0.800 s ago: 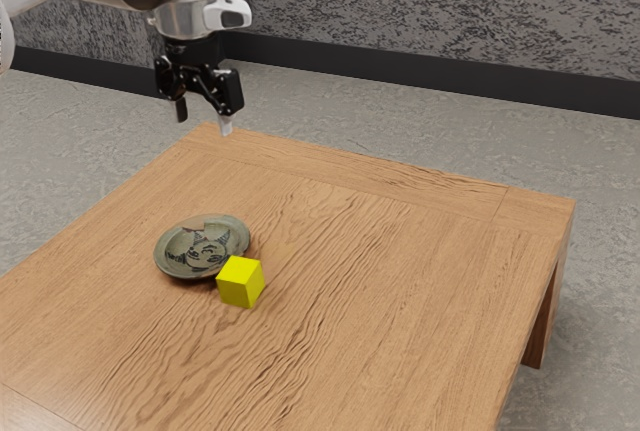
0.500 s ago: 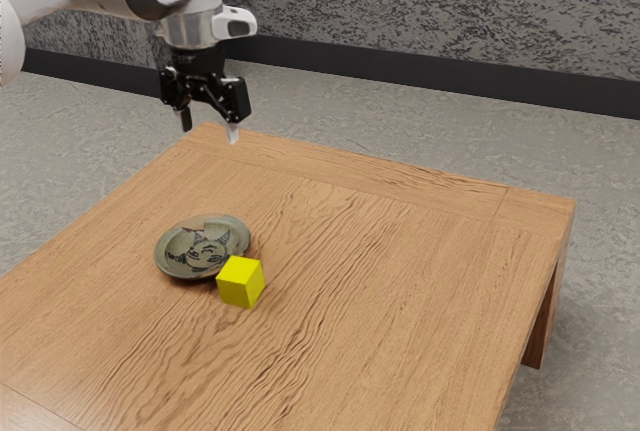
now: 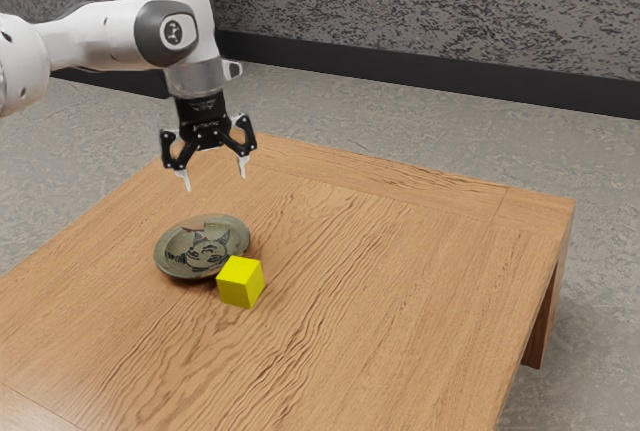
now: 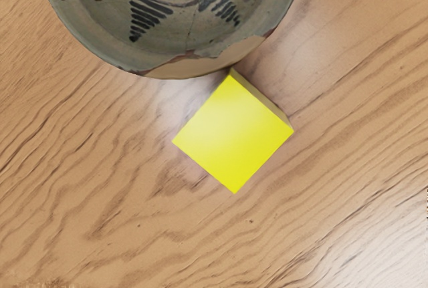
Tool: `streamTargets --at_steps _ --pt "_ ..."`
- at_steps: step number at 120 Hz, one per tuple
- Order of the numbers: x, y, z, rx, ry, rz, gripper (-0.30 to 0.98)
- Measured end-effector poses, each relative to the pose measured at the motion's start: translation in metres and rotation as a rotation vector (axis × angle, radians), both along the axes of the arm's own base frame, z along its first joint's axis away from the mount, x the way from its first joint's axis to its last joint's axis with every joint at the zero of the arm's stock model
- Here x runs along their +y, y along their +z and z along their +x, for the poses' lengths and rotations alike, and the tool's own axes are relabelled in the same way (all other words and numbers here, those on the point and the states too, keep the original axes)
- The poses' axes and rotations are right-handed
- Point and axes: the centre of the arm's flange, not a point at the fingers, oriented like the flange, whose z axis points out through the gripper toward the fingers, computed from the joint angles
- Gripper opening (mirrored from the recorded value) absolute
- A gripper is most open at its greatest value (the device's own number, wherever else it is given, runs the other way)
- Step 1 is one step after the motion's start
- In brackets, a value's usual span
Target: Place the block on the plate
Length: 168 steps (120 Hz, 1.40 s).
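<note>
Below the open end effector (image 3: 215, 183), the yellow block (image 3: 240, 282) sits just beside the plate (image 3: 176, 268).

The yellow block (image 3: 240, 282) sits on the wooden table (image 3: 400, 281) beside the patterned plate (image 3: 178, 265).

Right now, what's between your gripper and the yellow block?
Just air: my open gripper hovers above the table, and the wrist view shows nothing covering the block.
</note>
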Motion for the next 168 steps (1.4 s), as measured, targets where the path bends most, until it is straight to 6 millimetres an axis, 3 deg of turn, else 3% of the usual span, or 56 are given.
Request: streamTargets --at_steps 29,41,54,77,117,137,153,168 --pt "-0.004 -0.025 0.016 0.03 0.464 0.06 0.69" --pt "-0.017 -0.028 0.02 0.044 0.65 0.085 0.69" --pt "-0.034 -0.051 0.02 0.072 0.825 0.113 0.69" --pt "-0.03 -0.083 0.016 0.089 1.072 0.172 0.69" --pt "-0.026 -0.111 0.018 0.069 1.228 0.221 0.69" --pt "-0.025 -0.113 -0.005 0.063 1.276 0.221 0.69" --pt "-0.026 -0.116 -0.011 0.055 1.294 0.218 0.69" --pt "-0.029 -0.13 -0.021 0.062 1.292 0.224 0.69"
